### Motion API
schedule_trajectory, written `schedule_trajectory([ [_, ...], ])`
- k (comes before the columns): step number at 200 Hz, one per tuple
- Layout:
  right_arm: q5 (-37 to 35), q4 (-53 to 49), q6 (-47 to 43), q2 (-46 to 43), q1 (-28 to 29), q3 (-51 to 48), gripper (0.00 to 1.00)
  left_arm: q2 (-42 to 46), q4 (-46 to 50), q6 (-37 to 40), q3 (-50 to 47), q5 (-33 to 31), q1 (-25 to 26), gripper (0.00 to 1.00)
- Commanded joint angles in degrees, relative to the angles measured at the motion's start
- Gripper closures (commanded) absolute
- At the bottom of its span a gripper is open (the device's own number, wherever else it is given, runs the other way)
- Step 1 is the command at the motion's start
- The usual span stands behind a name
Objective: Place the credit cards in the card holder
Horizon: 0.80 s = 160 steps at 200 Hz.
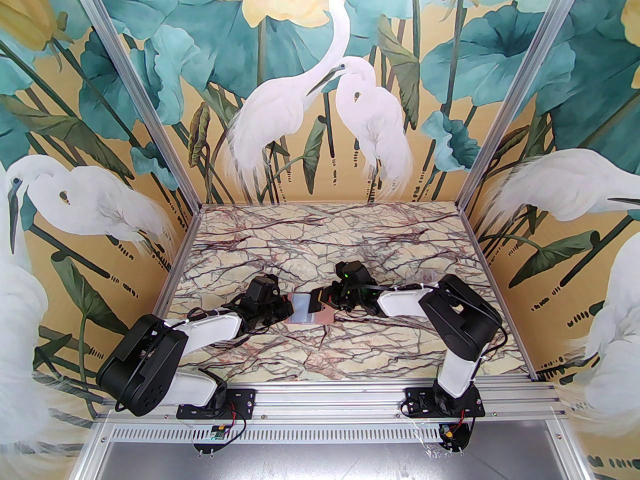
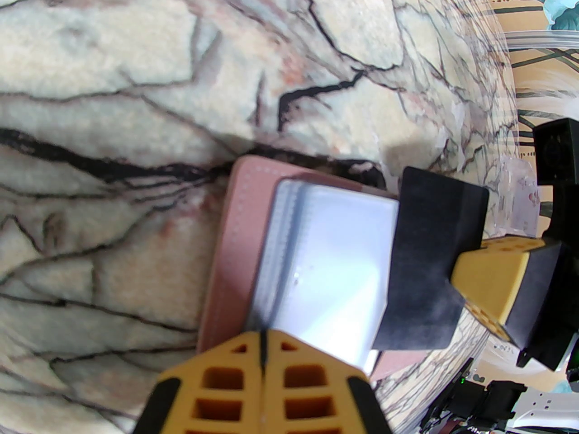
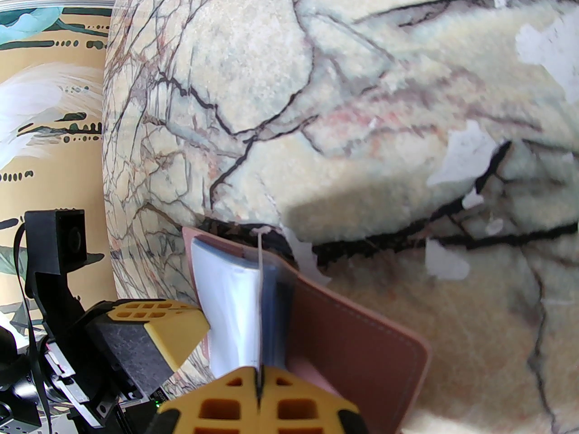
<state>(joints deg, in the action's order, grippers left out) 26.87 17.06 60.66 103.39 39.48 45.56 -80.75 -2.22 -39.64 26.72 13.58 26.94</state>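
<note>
Since the right fingers are pressed together on a thin, black, opaque credit card, seen edge-on and running straight out from their tips toward the left, the coming move turns on that edge meeting a pocket. Directly under it lies the small dusty-pink leather-like card holder, spread open on the marble-patterned bench midway between the arms, its long axis left to right. Its pale shiny grey-blue leaves face up, slightly fanned. The left fingers are closed too, tips against the leaves' left edge; whether they pinch a leaf I cannot tell. Both arms are equally near; the right one, I judge, does the sliding.
</note>
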Motion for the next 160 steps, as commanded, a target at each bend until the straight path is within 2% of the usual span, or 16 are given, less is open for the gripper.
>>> schedule_trajectory([
  [1,0.09,1.40,0.86,1.52,0.94,-0.01,1.00,-2.17,1.94,-0.11,-1.26,-1.66,-0.40,0.93],
  [160,-0.22,2.11,2.79,0.80,2.44,-3.33,1.00,-1.56,1.95,-0.23,-1.65,-1.70,-0.40,0.93],
])
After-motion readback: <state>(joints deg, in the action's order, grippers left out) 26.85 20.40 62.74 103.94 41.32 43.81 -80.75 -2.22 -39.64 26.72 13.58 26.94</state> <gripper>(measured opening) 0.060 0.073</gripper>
